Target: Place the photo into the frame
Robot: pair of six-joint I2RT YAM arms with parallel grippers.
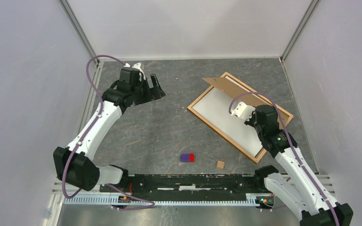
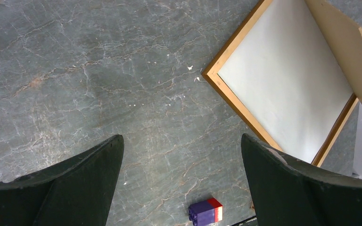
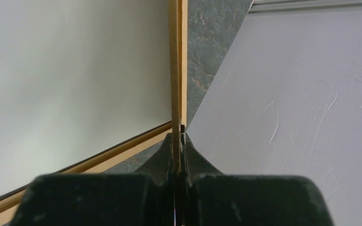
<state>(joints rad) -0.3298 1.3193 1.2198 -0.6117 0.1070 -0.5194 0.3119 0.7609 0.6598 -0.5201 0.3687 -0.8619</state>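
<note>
Lead: Left hand [image 2: 181,141] first; its fingers fill the foreground. State?

Second: Fingers wide apart, nothing between them. It hangs over bare worktop [image 1: 169,127] at the left rear, well apart from the frame.

Lead: Moving right?

Second: Block [image 1: 187,157] at centre, towards the front. Then the frame [image 2: 209,74], flat on the worktop right of centre and set diagonally. Its long axis runs left-rear to right-front, and its left corner is the part nearest the left hand.

Lead: Photo?

Second: No printed face shows. A white sheet [image 1: 226,117] fills the frame. It is possibly the photo's back; I cannot confirm.

Lead: Right hand?

Second: Right hand [image 3: 178,135] is clamped on the edge of the board [image 1: 222,84], which stands tilted up over the frame's far end. That arm is directly above the frame and much the nearer. In my judgement the next move falls to it.
</note>
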